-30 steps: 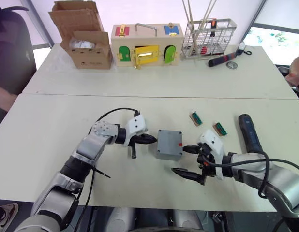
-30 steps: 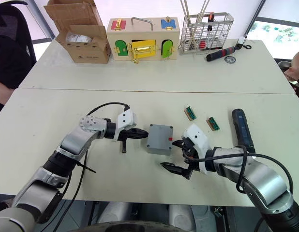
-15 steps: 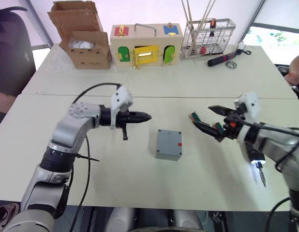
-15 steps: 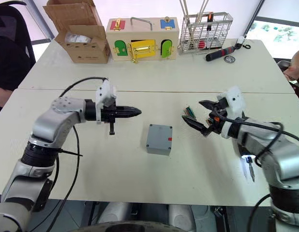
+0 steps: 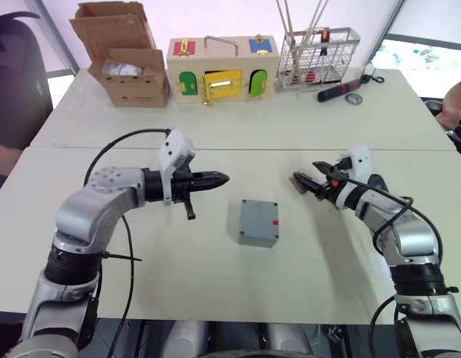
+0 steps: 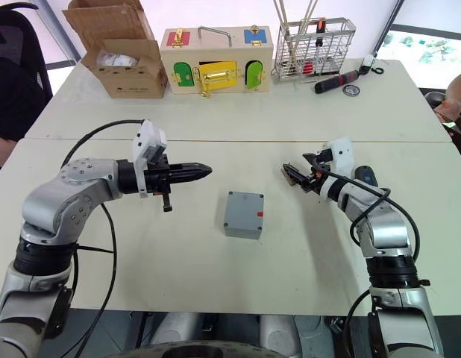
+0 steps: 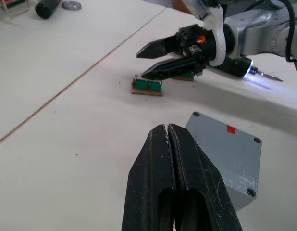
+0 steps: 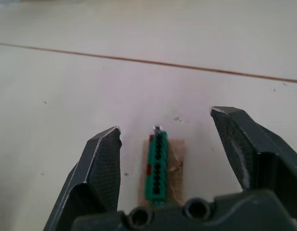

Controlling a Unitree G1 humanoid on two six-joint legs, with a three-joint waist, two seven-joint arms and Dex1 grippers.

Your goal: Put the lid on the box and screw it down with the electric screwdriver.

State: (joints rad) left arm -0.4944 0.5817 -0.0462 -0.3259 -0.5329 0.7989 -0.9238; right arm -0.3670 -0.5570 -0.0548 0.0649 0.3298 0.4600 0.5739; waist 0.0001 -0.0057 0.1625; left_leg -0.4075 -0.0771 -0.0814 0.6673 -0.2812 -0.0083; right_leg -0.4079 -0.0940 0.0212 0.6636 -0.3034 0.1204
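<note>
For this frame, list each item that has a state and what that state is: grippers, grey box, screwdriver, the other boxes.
left gripper: shut, empty, held above the table.
right gripper: open, fingers either side of a small green terminal block, not gripping it.
box: lid on, standing alone on the table.
electric screwdriver: lying on the table, tip light on.
cardboard box: flaps open.
wooden box: yellow door ajar.

Left hand (image 7: pixel 168 139) closed, right hand (image 8: pixel 167 139) agape.
</note>
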